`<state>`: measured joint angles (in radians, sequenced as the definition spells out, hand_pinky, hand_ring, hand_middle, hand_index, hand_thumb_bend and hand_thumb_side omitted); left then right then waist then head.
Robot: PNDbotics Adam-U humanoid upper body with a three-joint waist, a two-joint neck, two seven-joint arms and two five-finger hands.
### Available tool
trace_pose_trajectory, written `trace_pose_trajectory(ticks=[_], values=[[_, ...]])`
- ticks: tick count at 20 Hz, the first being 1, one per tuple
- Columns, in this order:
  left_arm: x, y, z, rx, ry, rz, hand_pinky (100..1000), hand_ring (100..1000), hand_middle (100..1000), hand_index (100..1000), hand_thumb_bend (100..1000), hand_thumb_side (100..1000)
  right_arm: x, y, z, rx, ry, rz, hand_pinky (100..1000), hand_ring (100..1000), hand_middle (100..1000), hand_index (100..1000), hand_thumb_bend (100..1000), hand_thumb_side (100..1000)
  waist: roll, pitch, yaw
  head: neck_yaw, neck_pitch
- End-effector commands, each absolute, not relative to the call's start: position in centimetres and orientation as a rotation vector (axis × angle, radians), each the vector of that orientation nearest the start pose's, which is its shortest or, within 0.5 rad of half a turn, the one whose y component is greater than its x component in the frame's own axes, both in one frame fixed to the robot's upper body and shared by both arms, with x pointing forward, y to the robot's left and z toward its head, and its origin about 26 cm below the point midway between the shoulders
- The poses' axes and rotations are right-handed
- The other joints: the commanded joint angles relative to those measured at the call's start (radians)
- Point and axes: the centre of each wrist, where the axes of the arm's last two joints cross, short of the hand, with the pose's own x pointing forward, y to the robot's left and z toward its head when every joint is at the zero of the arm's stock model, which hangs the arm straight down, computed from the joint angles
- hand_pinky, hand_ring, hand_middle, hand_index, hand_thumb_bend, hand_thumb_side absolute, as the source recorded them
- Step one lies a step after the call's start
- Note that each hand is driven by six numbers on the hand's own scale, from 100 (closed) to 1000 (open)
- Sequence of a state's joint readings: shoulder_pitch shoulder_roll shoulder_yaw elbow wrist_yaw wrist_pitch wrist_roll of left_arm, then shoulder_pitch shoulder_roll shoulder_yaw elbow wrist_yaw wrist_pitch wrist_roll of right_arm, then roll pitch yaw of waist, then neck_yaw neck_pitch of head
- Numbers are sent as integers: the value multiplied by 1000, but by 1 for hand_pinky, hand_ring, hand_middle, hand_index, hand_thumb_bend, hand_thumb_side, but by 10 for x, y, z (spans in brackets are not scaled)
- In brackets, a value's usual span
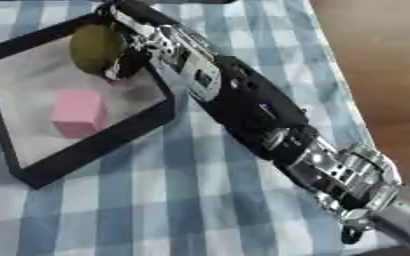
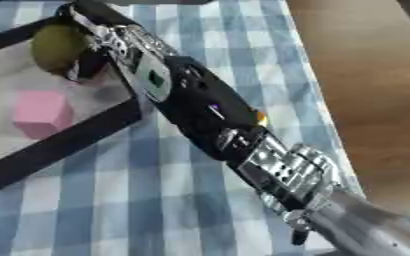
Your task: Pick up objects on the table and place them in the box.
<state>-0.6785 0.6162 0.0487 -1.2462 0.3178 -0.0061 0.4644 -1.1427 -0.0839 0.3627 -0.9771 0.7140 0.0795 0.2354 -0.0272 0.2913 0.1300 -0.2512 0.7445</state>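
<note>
Olive-green and rounded, egg-like: a fruit [image 1: 95,47], probably a kiwi, beside the right hand [image 1: 131,47] in the left eye view. In the far part of the box [image 1: 86,150], just past the black rim on the hand's side; whether hanging clear of the pale floor or resting on it cannot be told. Likely light, slightly yielding under the skin and easy to bruise, so best taken round the widest middle, never by the narrow ends, where a round surface would roll out of a pinch. Matte skin, so probably not slippery. Down and to the left of the hand, well apart from the fruit, a pink block [image 1: 77,112] lying on the box floor: square-edged, probably foam or light plastic, easiest pinched on two flat opposite faces. Under the forearm, blue-and-white checked cloth [image 1: 200,200]. Right eye view: fruit beside the hand at the upper left, pink block lower left of the hand inside the box. No left hand in either view.
</note>
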Motion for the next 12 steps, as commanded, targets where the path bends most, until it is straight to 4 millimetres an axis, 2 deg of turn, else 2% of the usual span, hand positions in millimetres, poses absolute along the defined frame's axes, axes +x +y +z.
trace_pose_trajectory(ticks=[1,6,12], values=[[409,387,236,583,-2027,297,801,803,740,907,308,900,457,-56,249,-673,-1832,1416,913,847,836,921,688,138,8,-22,0,6,1],[408,389,236,589,-2025,297,802,803,740,907,309,900,452,-60,270,-745,-1912,1325,909,836,837,920,708,169,9,-25,-4,12,6],[407,392,233,605,-2013,290,802,803,740,907,308,899,433,-73,320,-739,-2079,1207,875,797,804,889,658,201,7,-38,-21,23,17]])
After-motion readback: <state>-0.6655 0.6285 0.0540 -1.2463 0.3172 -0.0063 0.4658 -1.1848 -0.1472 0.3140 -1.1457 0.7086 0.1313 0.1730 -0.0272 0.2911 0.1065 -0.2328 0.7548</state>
